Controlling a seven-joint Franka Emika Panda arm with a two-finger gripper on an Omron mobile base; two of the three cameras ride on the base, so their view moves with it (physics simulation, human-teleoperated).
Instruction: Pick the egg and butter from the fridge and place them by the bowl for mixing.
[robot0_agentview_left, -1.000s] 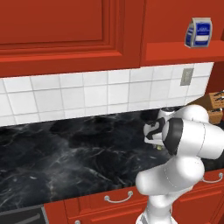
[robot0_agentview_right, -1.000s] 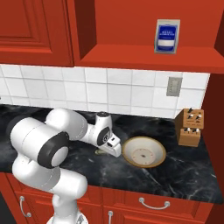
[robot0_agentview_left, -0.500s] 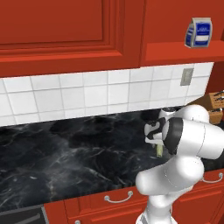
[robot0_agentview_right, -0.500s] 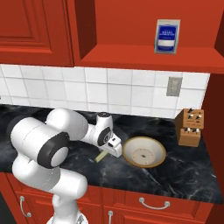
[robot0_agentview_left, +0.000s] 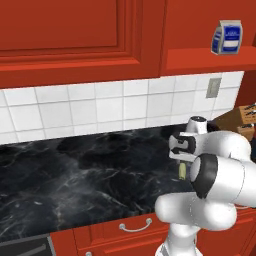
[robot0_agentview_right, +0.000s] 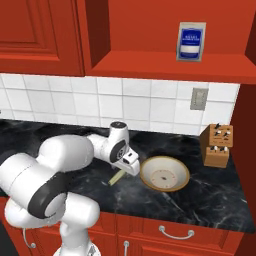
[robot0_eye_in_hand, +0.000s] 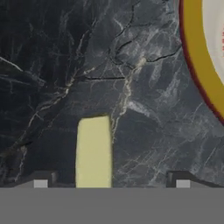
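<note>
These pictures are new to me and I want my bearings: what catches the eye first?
The white arm's tool hangs low over the black marble counter, with the pale-yellow butter lying between its spread fingertips in the hand view. Just to its right sits the tan bowl. A blue-and-white carton stands on the red shelf above.

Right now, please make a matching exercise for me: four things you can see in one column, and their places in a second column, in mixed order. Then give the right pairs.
Things:
1. butter
2. bowl
3. blue-and-white carton
4. knife block

Places:
A. on the red shelf above the counter
B. on the black counter, just below the open gripper
C. on the counter, beside the gripper, towards the knife block
D. on the counter at the far end, under the wall socket

Pairs: 1-B, 2-C, 3-A, 4-D
</note>
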